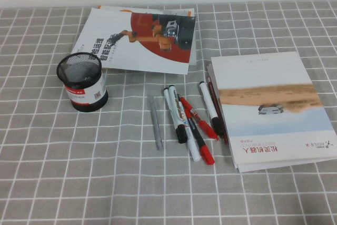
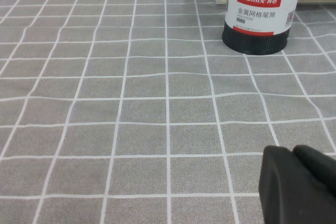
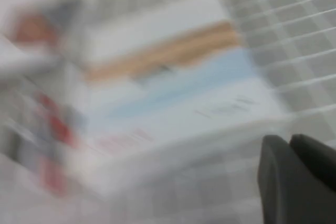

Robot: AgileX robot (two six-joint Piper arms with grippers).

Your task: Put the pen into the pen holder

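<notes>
Grey checked cloth covers the table (image 1: 63, 172); the pen (image 1: 174, 114) lies among other pens, well right of the pen holder (image 1: 82, 81). Light, stiff, smooth: grip mid-barrel. Left tool (image 2: 302, 184) and right tool (image 3: 299, 177) hover off-table, the right one shut

Covered by a grey cloth (image 1: 79, 172) with a white grid, and carrying, at the left, a black mesh pen holder (image 1: 82, 82) with a red-and-white label, standing upright just in front of a white-and-red brochure (image 1: 139, 38) lying flat toward the far edge. Near the middle, bearing a slim grey pen (image 1: 155, 122) apart from a loose cluster of white markers (image 1: 174, 114) and red pens (image 1: 199, 118), some crossing one another. At the right, holding a small stack of booklets (image 1: 274, 109) with a tan and pale-blue cover, one marker (image 1: 210, 107) close along its left edge.
</notes>
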